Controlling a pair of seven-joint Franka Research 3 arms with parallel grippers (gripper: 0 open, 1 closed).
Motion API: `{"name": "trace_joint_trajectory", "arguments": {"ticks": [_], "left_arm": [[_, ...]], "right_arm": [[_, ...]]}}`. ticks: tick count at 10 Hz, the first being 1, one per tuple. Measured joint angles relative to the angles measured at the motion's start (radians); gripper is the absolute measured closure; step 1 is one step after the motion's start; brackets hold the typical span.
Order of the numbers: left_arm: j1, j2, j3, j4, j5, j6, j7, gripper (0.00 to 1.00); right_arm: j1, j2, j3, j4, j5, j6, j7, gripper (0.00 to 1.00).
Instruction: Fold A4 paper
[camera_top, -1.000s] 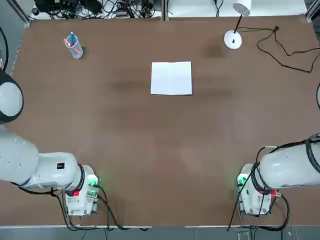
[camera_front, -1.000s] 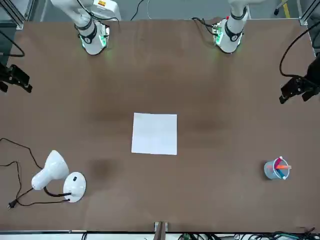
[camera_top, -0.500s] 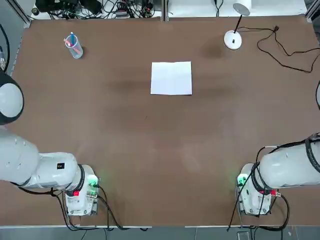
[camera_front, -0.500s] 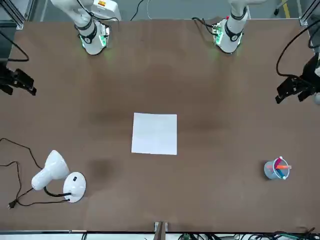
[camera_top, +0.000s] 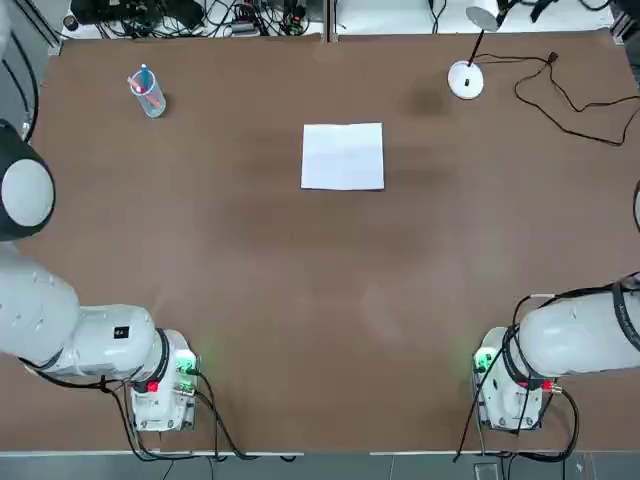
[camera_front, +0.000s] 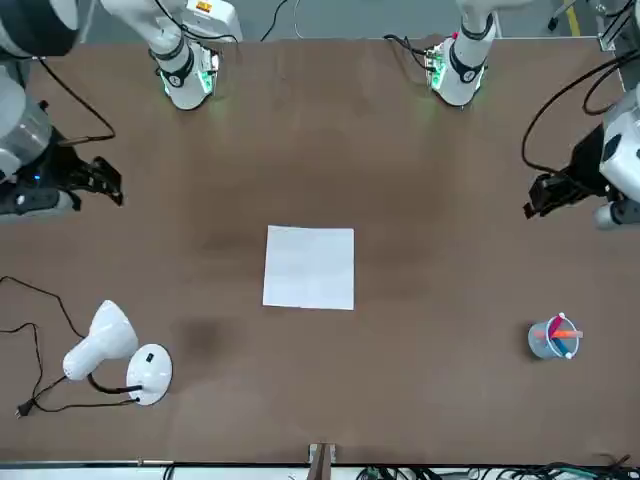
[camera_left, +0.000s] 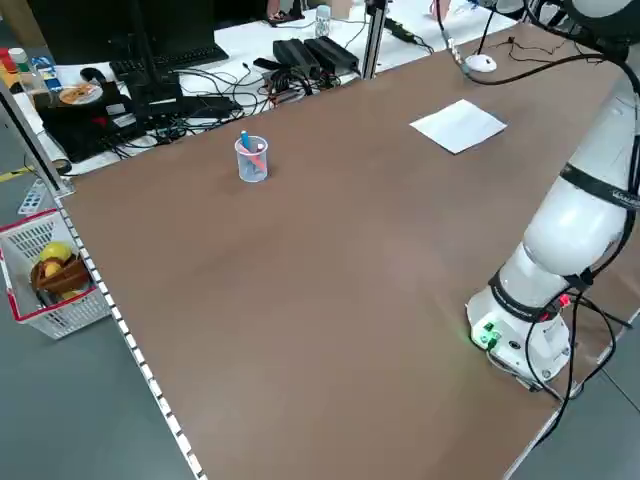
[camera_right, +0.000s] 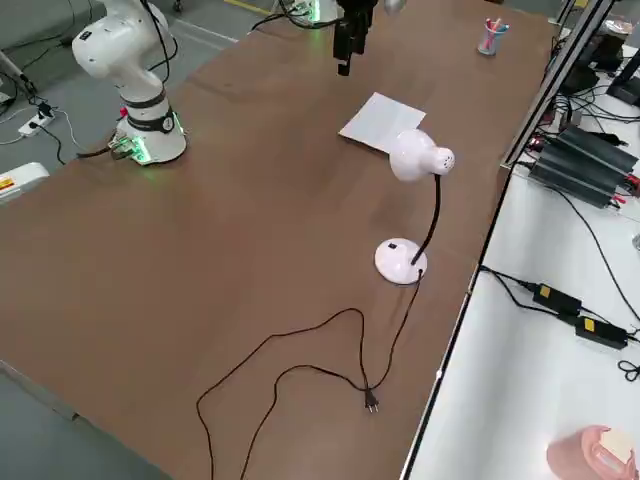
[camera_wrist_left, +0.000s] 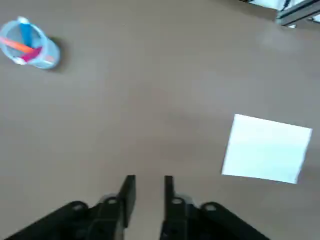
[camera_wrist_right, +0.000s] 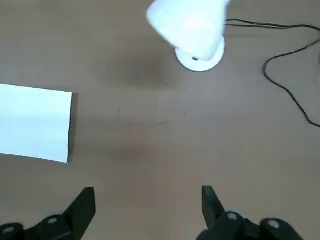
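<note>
Front view, paper lying square, slightly upright

The matt, smooth brown tabletop carries matt white paper and a glossy plastic-looking lamp.

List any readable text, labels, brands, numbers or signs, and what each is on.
No readable text.
Paper: unmarked.
Power adapters: yellow labels, too small to read.
Left arm: small black label, too small to read.
Bottle: any print too small to read.
</note>
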Motion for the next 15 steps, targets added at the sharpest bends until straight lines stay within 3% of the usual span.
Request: {"name": "trace_joint_trajectory", "arguments": {"ticks": [1, 2, 4, 8, 12, 14, 15], "left_arm": [[-0.031, 0.026, -0.024, -0.001, -0.001, 0.043, -0.092, 0.95], [-0.08, 0.057, -0.041, -0.003, 0.004, 0.09, -0.188, 0.99], [-0.196, 0.129, -0.049, -0.005, 0.078, 0.177, -0.382, 0.99], [-0.35, 0.296, -0.05, -0.006, 0.207, 0.324, -0.656, 0.99], [-0.423, 0.418, -0.047, 0.012, 0.224, 0.469, -0.755, 0.99], [-0.432, 0.47, -0.047, 0.018, 0.226, 0.545, -0.766, 0.99], [-0.432, 0.496, -0.047, 0.021, 0.226, 0.583, -0.766, 0.99]], "right_arm": [[0.008, -0.017, 0.022, -0.044, 0.001, 0.02, 0.03, 0.15], [0.029, -0.026, 0.04, -0.072, 0.01, 0.031, 0.08, 0.3], [0.089, -0.03, 0.054, -0.122, 0.054, 0.087, 0.153, 0.41], [0.088, -0.017, 0.047, -0.264, 0.158, 0.259, 0.161, 0.55], [0.088, 0.063, 0.045, -0.321, 0.162, 0.43, 0.161, 0.72], [0.089, 0.096, 0.046, -0.353, 0.162, 0.487, 0.161, 0.85], [0.089, 0.113, 0.046, -0.357, 0.163, 0.497, 0.161, 0.86]]}}
